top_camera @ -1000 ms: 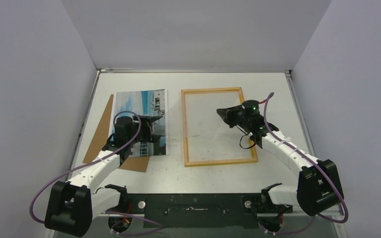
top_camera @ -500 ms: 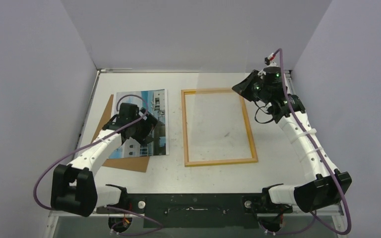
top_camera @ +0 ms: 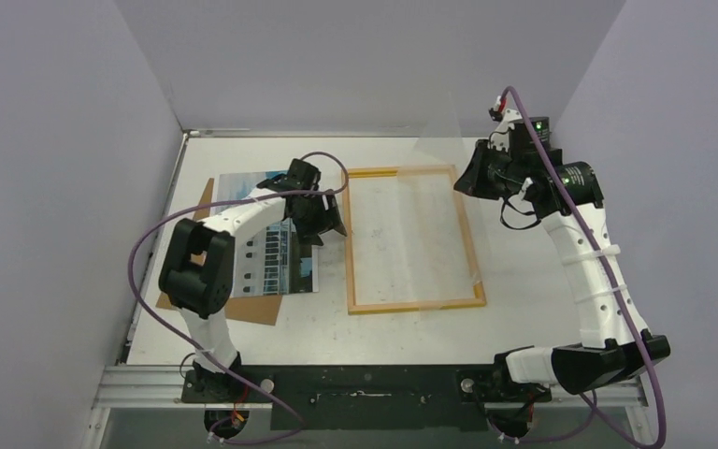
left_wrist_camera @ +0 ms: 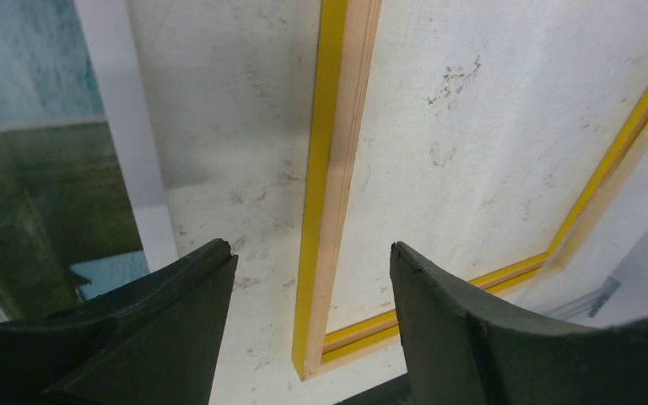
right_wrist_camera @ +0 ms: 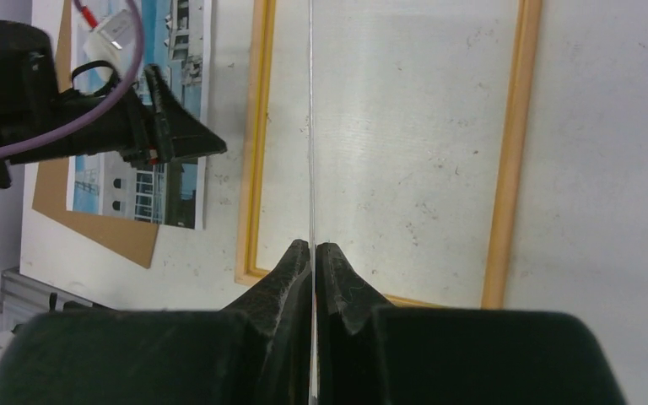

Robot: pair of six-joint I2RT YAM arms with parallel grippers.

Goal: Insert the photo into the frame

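Note:
The frame (top_camera: 411, 305) lies flat mid-table, its light wood side up and yellow showing along its edge (left_wrist_camera: 337, 169). To its left the photo (top_camera: 271, 267) lies face up, partly under my left arm. My left gripper (top_camera: 332, 220) hovers open over the frame's left rail, one finger on each side of it (left_wrist_camera: 312, 246), holding nothing. My right gripper (top_camera: 466, 182) is raised above the frame's far right corner. It is shut (right_wrist_camera: 314, 245) on the edge of a thin clear sheet (top_camera: 444, 215), which slopes down over the frame and appears edge-on (right_wrist_camera: 311, 126) in the right wrist view.
A brown backing board (top_camera: 252, 309) lies under the photo, sticking out at the left and near side. Grey walls close in the table on three sides. The arm bases sit on a metal rail (top_camera: 374, 383) at the near edge.
My left arm swung right, off the photo to the frame's left rail. My right arm lifted up and to the far right, raising the clear sheet off the frame.

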